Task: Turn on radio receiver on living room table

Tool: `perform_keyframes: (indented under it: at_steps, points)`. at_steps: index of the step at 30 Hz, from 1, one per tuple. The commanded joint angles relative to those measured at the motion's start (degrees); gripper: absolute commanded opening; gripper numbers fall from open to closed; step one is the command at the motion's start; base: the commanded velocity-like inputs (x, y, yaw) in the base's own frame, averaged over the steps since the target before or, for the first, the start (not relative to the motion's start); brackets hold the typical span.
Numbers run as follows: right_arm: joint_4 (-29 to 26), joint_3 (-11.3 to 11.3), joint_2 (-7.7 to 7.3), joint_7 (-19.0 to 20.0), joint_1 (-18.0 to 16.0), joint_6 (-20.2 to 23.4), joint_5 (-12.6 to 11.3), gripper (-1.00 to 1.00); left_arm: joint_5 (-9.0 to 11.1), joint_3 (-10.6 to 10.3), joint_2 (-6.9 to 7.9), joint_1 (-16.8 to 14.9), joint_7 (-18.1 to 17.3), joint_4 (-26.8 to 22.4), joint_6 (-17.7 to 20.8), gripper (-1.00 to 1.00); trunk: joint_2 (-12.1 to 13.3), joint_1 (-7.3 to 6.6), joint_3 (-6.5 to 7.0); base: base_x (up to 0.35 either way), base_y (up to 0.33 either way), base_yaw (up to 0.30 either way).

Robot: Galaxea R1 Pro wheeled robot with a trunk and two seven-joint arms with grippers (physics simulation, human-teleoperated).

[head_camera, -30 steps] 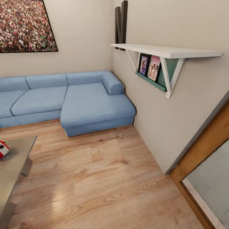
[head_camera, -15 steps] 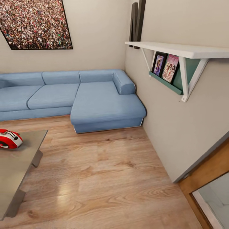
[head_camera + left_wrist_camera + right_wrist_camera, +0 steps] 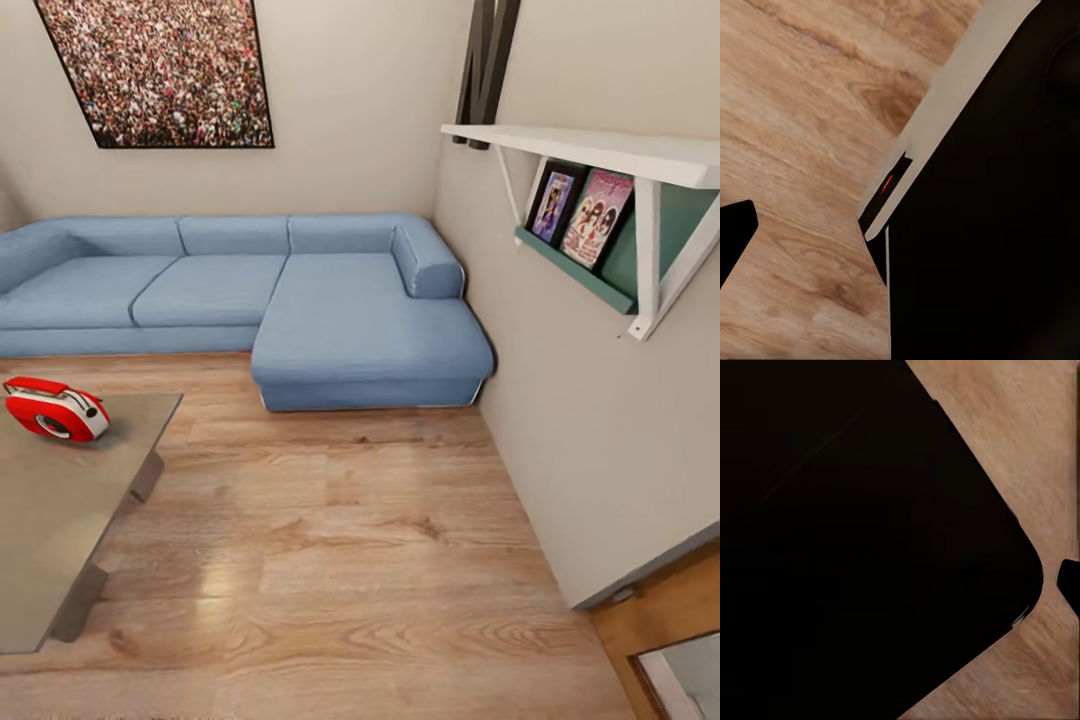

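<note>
The red radio receiver lies near the far corner of the grey-taupe coffee table, at the left of the head view. Its white stripes, thin handle and white-ringed dark dial face me. The living room's wood plank floor separates me from the table. In the left wrist view a black fingertip hangs over floor planks beside the robot's dark body. In the right wrist view another black fingertip shows at the edge beside a dark body panel. Neither view shows whether the jaws are open or shut.
A light-blue sectional sofa runs along the back wall into the right corner. A crowd picture hangs above it. On the right wall a white shelf carries framed pictures. A wooden door frame stands at bottom right.
The camera has swung left, so the whole picture has slid right. The radio and more of the table have come into view, and the door frame has mostly left it.
</note>
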Motion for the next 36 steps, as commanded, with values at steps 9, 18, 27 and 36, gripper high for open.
perform_keyframes:
  at_steps: [9,18,27,36]
  points:
    - [0.06,0.0,0.0,0.01,0.0,-0.07,0.08,1.0,0.0,0.15,-0.11,0.0,0.0,-0.75,0.0,1.0,0.0,0.0,-0.4,0.1,-0.122,0.243]
    - [0.06,-0.05,0.01,0.0,0.0,-1.25,0.09,1.0,0.0,0.22,-0.17,0.0,-0.09,-0.86,0.0,1.0,0.0,0.0,-0.8,0.102,-0.123,0.244]
    - [0.13,-0.06,0.0,0.0,0.0,-1.49,0.09,1.0,0.0,0.28,-0.19,0.0,-0.09,-0.88,0.0,1.0,0.0,0.0,-1.2,0.102,-0.118,0.244]
    - [0.14,-0.03,0.0,0.02,0.0,-1.58,0.09,1.0,0.06,0.35,-0.45,0.0,-0.09,-1.28,0.0,1.0,0.0,0.0,-1.59,0.102,-0.114,0.244]
